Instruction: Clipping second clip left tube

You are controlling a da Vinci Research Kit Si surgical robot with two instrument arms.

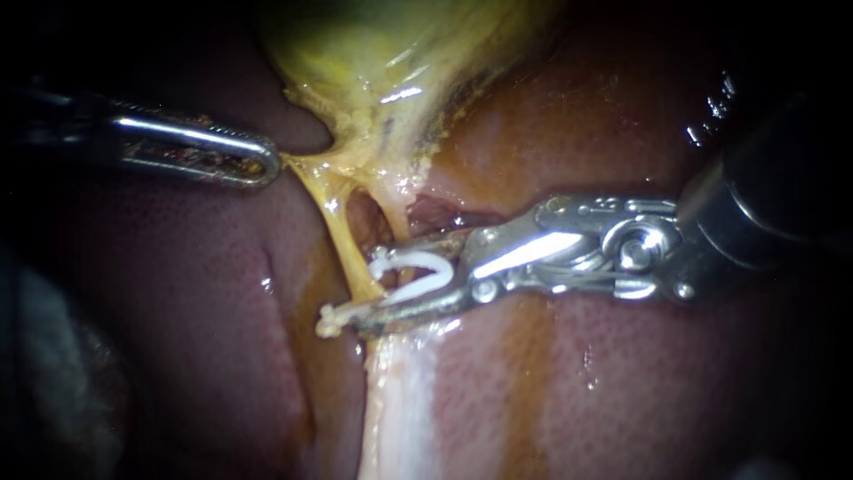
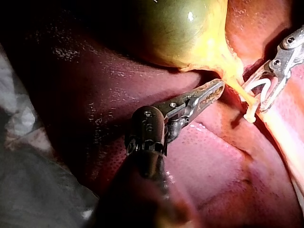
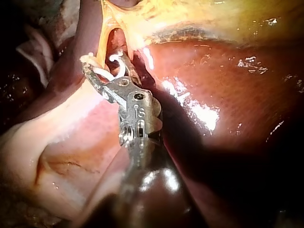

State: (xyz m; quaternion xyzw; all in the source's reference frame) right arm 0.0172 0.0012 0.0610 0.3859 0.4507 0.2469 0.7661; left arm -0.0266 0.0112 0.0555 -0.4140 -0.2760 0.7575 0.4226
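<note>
The left tube [image 1: 342, 227] is a yellow strand running down from the gallbladder [image 1: 382, 53]. My right instrument [image 1: 382, 283] comes in from the right. Its jaws stand wide apart and carry an open white clip [image 1: 418, 267], whose arms straddle the tube's lower part. A pale clip [image 1: 330, 322] sits on the tube just beyond the lower jaw. My left instrument [image 1: 267, 166] is shut on yellow tissue at the gallbladder's neck and holds it out to the left. The left wrist view shows the same grip [image 2: 216, 89]. In the right wrist view the loaded jaws [image 3: 102, 61] reach the tube.
Dark red liver [image 1: 178, 293] lies all around. A second, shorter strand [image 1: 391, 209] runs beside the left tube. A pale band of tissue [image 1: 395, 400] runs down from under the jaws. Grey drape [image 2: 28, 190] lies behind the left instrument.
</note>
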